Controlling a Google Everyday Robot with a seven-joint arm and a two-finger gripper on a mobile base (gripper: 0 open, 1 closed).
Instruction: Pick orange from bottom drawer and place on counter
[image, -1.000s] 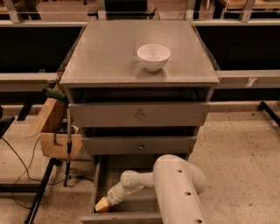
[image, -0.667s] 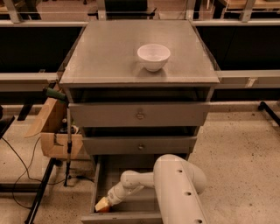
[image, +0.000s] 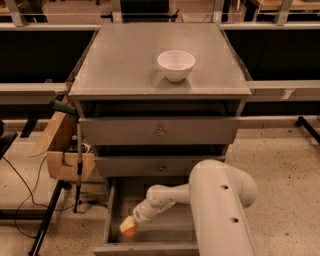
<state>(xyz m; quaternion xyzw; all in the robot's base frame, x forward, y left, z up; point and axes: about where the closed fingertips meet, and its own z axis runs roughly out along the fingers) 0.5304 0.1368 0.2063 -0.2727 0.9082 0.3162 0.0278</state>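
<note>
The bottom drawer (image: 114, 210) is pulled open at the foot of the grey cabinet. My white arm reaches down into it from the lower right. My gripper (image: 128, 226) is at the drawer's front left, its pale fingertips (image: 125, 223) closed around the orange (image: 132, 231), which shows just below them. The counter (image: 125, 60) is the cabinet's flat grey top, with a white bowl (image: 176, 64) standing on it right of centre.
The two upper drawers (image: 160, 131) with small knobs are closed or nearly so. A cardboard box (image: 62, 150) and a dark stand with cables sit on the floor to the left of the cabinet. My arm's bulky link (image: 220, 205) covers the drawer's right side.
My gripper has moved slightly up and to the right inside the bottom drawer, and the orange now shows at its tips.
</note>
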